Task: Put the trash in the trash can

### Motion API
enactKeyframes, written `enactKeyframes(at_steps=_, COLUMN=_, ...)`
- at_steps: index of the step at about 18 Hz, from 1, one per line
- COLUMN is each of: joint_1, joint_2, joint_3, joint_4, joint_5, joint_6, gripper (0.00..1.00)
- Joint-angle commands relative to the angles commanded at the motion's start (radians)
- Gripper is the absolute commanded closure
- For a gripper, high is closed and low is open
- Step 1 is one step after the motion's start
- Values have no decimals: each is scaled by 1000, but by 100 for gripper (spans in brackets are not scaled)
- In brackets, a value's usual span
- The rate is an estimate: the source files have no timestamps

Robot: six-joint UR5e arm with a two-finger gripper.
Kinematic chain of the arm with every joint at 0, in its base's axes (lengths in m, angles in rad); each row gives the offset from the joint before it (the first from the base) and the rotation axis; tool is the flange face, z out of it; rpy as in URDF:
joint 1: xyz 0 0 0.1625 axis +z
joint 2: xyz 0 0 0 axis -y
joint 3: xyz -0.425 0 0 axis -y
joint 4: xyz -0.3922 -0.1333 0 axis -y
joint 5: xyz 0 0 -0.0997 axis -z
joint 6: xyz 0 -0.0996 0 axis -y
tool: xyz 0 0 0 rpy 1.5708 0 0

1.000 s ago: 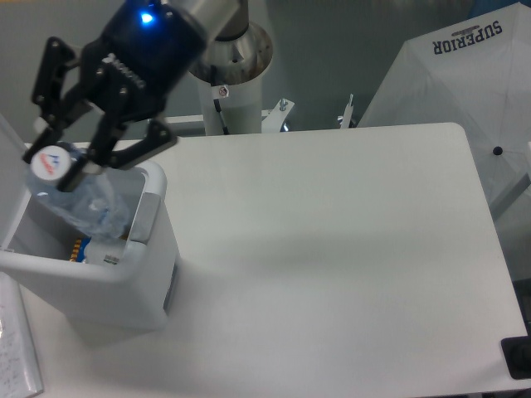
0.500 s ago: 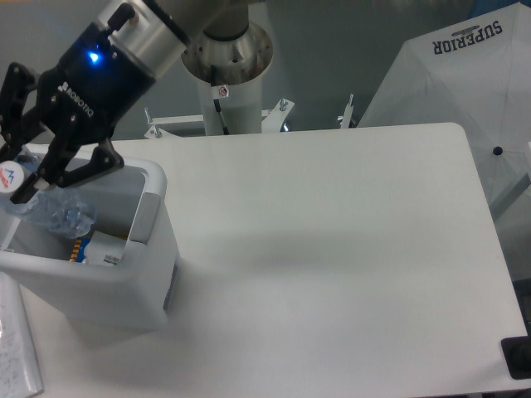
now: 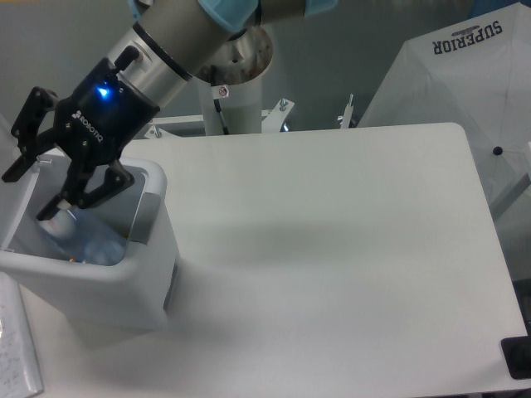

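tool (image 3: 35,176) now spread — bottle (image 3: 83,243) dropped below it into the bin (image 3: 124,286), no longer pinched; bottle binned — wrapper not visible.

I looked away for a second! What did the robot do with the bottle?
The pincer opened and let go of the bottle, which dropped from above the rim down into the trash can. The arm swung a little left, then back over the opening. The trash can and the table stayed put.

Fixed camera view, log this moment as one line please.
gripper: open, over trash can | plastic bottle: inside can, released | table: no trash visible
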Motion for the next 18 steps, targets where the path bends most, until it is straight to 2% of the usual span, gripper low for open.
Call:
enactKeyframes(at_steps=3, joint_1=67, joint_2=8, joint_3=12, joint_4=-2, joint_5=0, joint_6=0, gripper=0)
enactKeyframes(at_steps=8, joint_1=198, joint_2=-30, joint_3=58, joint_4=-2, joint_5=9, joint_6=11, gripper=0)
enactKeyframes(at_steps=14, joint_1=336, joint_2=-139, joint_3=118, joint_4=2, joint_5=37, joint_6=67, gripper=0)
enactKeyframes(at_steps=18, joint_1=362, joint_2=-199, joint_3=124, joint_4=0, joint_5=182, joint_6=178, gripper=0)
